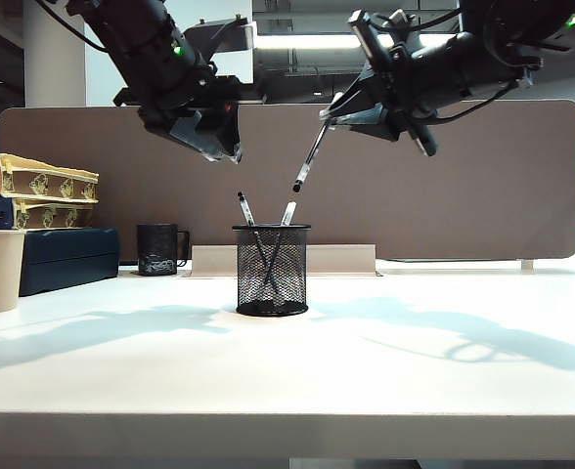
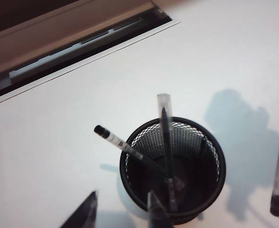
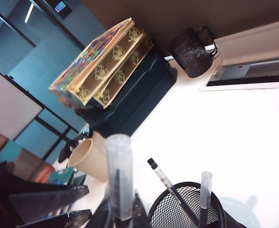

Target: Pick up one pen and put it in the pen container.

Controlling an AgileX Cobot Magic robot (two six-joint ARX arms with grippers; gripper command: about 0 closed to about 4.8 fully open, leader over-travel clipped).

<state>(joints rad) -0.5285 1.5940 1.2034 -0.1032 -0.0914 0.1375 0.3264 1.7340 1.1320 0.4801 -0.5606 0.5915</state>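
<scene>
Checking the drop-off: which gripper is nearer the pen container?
The left gripper is nearer. The right gripper hangs up and right of the pen container, the pen slanting towards it; the left gripper hovers open, up-left.

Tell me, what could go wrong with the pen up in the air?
The right gripper holds the pen tilted, its tip above the pen container near the right rim, so it might hit the rim and fall on the table. Two pens already stand crossed inside and might block it. The left gripper, jaws apart and empty, hangs close over the cup and might get bumped.
</scene>
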